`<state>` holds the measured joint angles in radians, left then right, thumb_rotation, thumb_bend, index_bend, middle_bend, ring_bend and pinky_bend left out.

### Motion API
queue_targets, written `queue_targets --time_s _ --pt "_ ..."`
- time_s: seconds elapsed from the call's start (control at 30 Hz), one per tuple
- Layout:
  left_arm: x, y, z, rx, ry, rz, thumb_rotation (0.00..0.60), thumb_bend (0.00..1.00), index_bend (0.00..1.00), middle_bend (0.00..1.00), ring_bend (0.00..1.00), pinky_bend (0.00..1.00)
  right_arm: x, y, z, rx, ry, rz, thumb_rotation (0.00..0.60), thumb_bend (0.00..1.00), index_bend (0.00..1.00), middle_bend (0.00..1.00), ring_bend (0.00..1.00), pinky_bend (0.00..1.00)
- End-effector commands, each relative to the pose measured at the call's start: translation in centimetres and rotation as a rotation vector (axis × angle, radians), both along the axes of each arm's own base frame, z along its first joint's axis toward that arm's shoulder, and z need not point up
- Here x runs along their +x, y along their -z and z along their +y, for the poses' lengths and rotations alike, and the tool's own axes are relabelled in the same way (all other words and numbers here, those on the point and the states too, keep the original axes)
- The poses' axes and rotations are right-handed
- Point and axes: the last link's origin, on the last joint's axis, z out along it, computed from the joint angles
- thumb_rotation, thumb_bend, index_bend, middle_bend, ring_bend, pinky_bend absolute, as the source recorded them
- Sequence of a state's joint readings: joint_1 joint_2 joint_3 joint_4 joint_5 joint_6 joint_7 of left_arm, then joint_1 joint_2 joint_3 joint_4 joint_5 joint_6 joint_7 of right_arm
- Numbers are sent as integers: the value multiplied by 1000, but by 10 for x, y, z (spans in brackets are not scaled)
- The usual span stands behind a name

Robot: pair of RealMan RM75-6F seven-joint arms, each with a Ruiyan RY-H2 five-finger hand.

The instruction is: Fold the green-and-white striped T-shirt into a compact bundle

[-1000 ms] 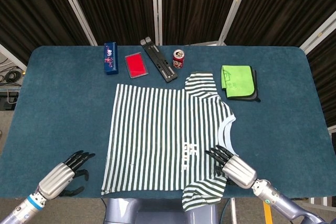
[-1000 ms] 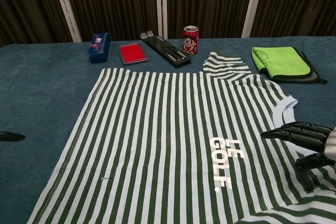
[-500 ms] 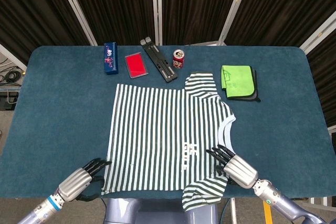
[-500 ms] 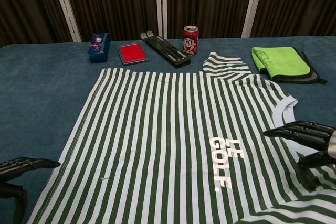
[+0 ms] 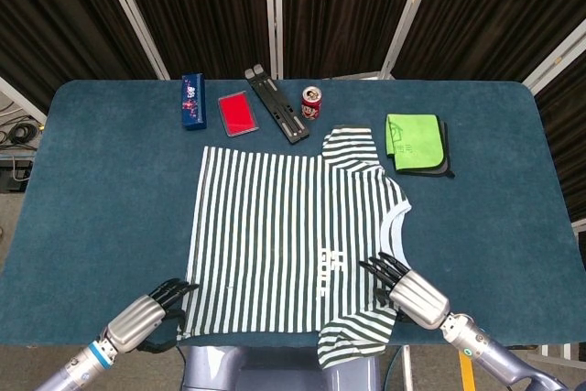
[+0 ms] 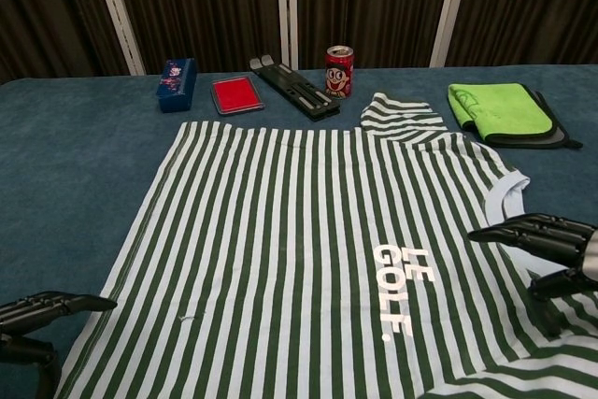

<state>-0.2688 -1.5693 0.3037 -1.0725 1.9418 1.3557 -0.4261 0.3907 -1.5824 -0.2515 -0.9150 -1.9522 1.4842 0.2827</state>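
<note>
T-shirt: green-and-white striped T-shirt (image 5: 288,240) lies flat, spread across the near middle of the blue table (image 5: 101,190); white "LE GOLF" print faces up, collar toward the robot's right, far sleeve folded in on itself nr the can, near sleeve drooping over the front table edge.
Right hand: right hand (image 5: 407,292) sits over the shirt's collar-side near corner, fingers (image 6: 533,231) stretched fwd and apart, thumb below them w/ a gap; nothing gripped. Whether fingertips touch the cloth: cannot tell.
Left hand: left hand (image 5: 146,316) at the shirt's bottom hem, near-left corner; fingers (image 6: 56,307) extended toward the hem edge, thumb apart beneath, holding nothing; tips right at the fabric edge, contact unclear.
Back row, left to right: dark blue box (image 5: 191,101); red flat case (image 5: 238,114) just beside it; black folding stand (image 5: 276,103) lying diagonally; red drink can (image 5: 313,102) upright, near the folded sleeve.
Right side: bright green cloth (image 5: 414,142) folded atop a dark cloth (image 5: 446,164), well apart from both hands.
Backdrop: dark ribbed curtain panels (image 5: 201,6) w/ pale frame bars behind the table.
</note>
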Motion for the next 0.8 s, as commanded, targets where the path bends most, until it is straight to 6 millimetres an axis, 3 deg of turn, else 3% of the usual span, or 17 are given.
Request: queue_targets --time_s 0.03,0.8 --pt "1 3 1 1 7 5 600 275 494 0 0 0 0 0 0 0 1 0 600 430 765 20 0 0" --pt "14 18 9 16 62 45 600 361 507 0 0 0 1 -2 -1 -3 2 -14 600 432 766 21 0 0"
